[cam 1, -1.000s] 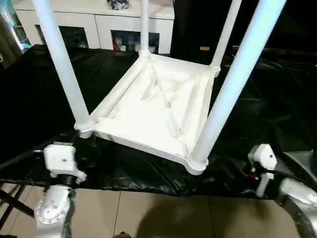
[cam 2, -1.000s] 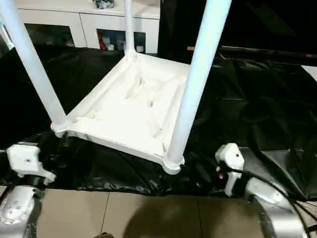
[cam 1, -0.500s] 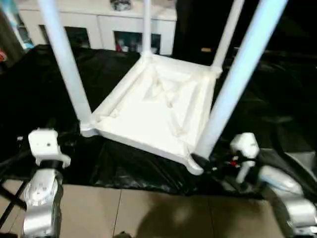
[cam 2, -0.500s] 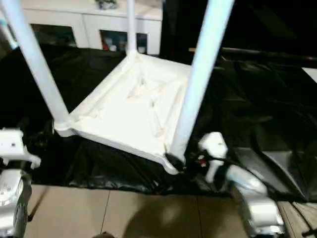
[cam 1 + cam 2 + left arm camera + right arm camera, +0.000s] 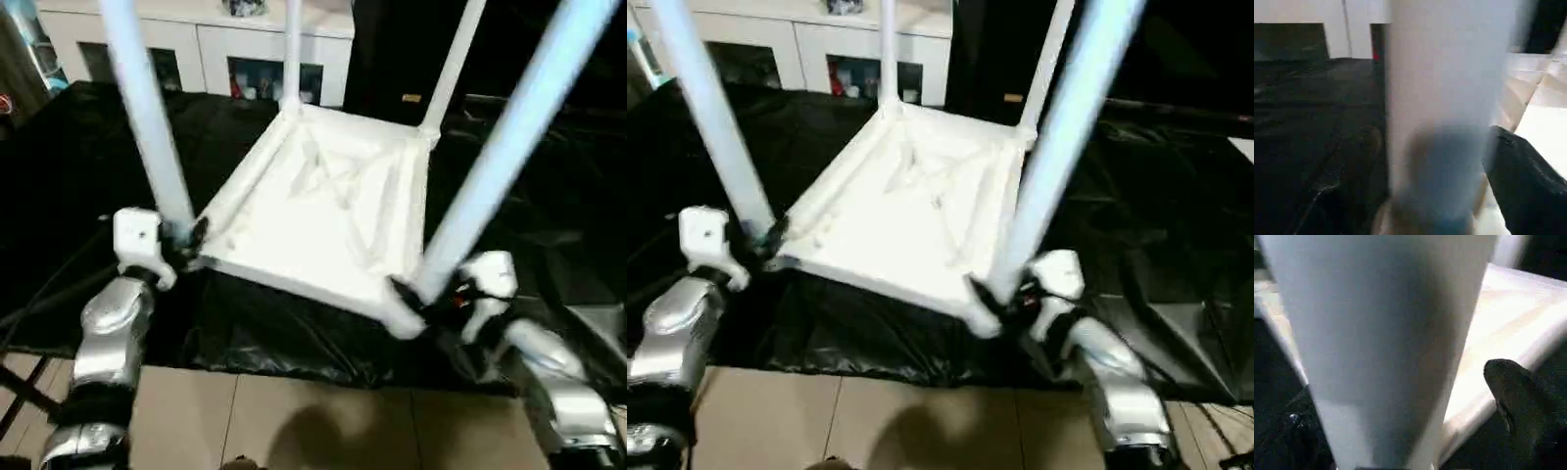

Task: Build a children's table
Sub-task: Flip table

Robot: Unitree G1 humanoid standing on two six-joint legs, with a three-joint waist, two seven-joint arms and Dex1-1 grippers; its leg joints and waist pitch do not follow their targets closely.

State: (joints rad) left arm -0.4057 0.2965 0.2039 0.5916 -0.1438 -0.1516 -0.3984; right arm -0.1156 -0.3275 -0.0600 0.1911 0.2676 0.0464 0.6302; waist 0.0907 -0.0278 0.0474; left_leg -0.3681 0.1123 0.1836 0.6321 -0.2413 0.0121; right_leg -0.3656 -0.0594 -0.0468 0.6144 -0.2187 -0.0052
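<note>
So the children's table (image 5: 323, 211) is sitting upside down on the black-covered work table (image 5: 549, 206), ribbed underside up, all four legs sticking up out of the corner sockets. Taking that white top as the landmark: the left gripper (image 5: 186, 240) is right at its near left corner, black fingers (image 5: 1520, 181) spread either side of the base of the near left leg (image 5: 147, 117), so it's wrapped around it. The right gripper (image 5: 423, 299) is at the near right corner, fingers (image 5: 1515, 396) around the near right leg (image 5: 500, 166) just above the socket. Behind the top's far edge is a white cabinet (image 5: 206, 44).
</note>
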